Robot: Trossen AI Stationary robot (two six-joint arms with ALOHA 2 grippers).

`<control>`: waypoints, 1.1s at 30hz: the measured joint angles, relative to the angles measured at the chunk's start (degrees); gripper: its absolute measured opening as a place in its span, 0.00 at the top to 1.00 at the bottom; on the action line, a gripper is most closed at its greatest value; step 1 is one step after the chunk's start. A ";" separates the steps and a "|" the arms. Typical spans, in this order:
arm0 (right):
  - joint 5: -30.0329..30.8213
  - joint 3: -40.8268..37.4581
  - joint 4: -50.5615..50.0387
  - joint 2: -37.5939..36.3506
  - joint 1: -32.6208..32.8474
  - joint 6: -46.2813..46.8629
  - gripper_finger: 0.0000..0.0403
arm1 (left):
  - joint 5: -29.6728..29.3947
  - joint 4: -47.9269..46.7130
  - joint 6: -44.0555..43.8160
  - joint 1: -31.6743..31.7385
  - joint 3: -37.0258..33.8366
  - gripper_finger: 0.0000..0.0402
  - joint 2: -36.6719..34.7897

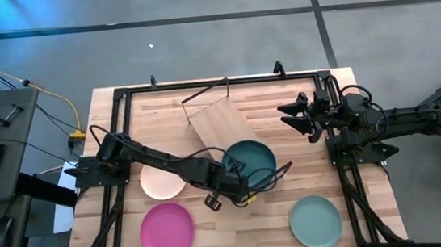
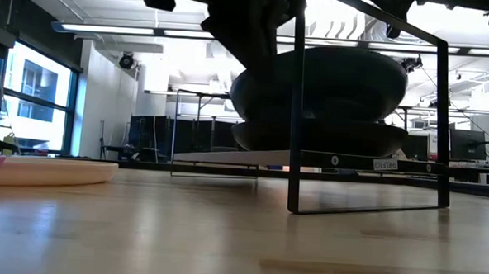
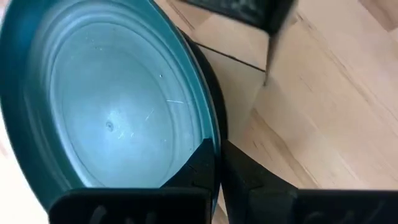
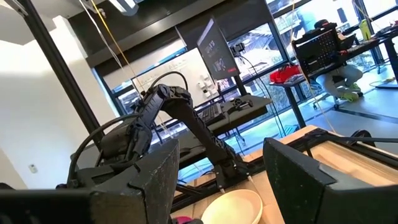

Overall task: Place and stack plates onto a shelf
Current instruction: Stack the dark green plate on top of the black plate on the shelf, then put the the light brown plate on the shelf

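Observation:
The dark teal plate (image 1: 252, 158) sits on the near end of the light-wood shelf (image 1: 215, 124), atop the charcoal black plate (image 3: 216, 121), whose rim peeks out beneath it. In the low view both plates (image 2: 329, 83) (image 2: 319, 139) are stacked on the shelf board (image 2: 252, 156). My left gripper (image 1: 238, 182) is shut on the teal plate's near rim. My right gripper (image 1: 293, 116) waits open and raised near the table's right side. The cream plate (image 1: 162, 182), magenta pink plate (image 1: 167, 229) and sage-green plate (image 1: 315, 220) lie flat on the table. My left gripper (image 3: 214, 160) pinches the teal plate's rim (image 3: 208, 134) on its near-left side, one finger (image 3: 198, 169) inside the plate and the other (image 3: 252, 180) outside, below the rim. The fingers come slanting from the table's near-left. The plate's underside appears to rest on the charcoal plate.
The shelf lies askew in the table's middle, with its black end frame (image 2: 295, 114) standing upright. Black rails (image 1: 121, 101) run around the tabletop (image 1: 372, 182). A keyboard and mouse sit off the table's left. The right wrist view shows the left arm (image 4: 161, 112) and the cream plate (image 4: 233, 208).

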 joint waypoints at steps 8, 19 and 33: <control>0.41 0.00 -0.13 0.00 0.00 -0.01 0.46 | 5.72 1.18 0.01 1.32 0.00 0.91 0.00; 0.39 -0.02 -0.13 0.00 -0.02 0.01 0.46 | 5.72 0.88 -6.21 3.42 0.36 0.65 0.00; 0.28 -0.04 -0.74 -0.01 -0.02 -1.51 0.46 | 15.53 -1.31 -31.33 15.23 -4.03 0.51 -16.39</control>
